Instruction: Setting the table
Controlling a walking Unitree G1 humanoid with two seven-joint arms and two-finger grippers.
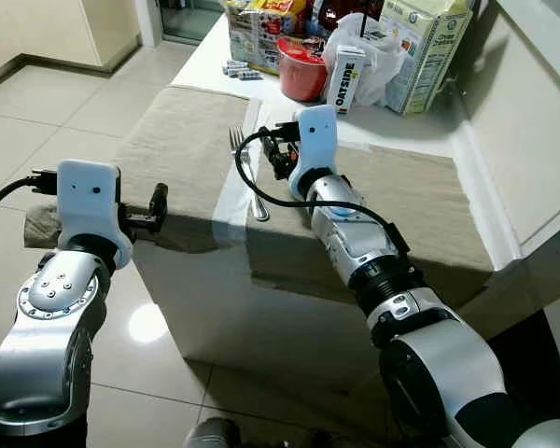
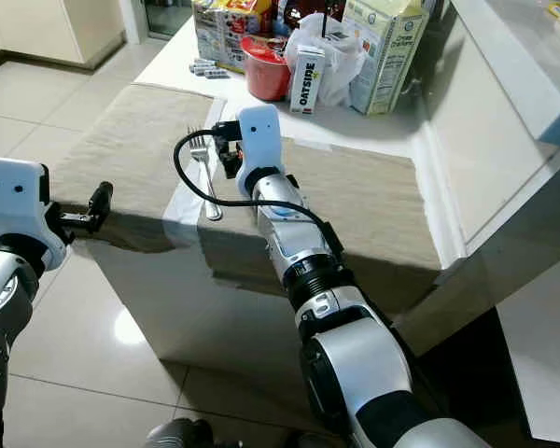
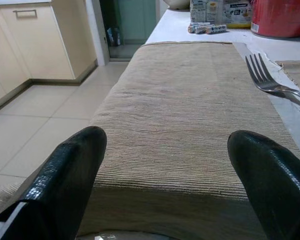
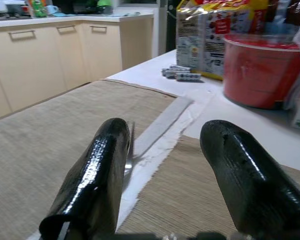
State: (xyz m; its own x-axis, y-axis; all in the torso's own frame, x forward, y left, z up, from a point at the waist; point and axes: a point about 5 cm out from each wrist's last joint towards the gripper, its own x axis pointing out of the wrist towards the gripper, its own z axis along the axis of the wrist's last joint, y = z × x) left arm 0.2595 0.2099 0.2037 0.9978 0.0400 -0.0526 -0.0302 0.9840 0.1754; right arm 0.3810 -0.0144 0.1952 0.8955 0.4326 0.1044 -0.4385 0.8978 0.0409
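fork: lies flat on the white strip of table between the two placemats, a little left of centre in the head views; its long axis runs up and down the frame, tines pointing to the far end of the table, handle end toward the near table edge.
left placemat: tan woven cloth left of the fork, its near edge hanging over the table's front.
right placemat: same tan cloth, right of the fork, under the right arm.
right gripper: centre of the frame, low over the inner edge of the right placemat, just beside the fork's upper half; fingers apart, nothing between them.
left gripper: lower left of the frame, at the hanging near edge of the left placemat; fingers spread wide in the wrist view, holding nothing.
red bowl: top centre, on the bare white table beyond the mats.
oat drink carton: just right of the red bowl, upright.
table: white top.
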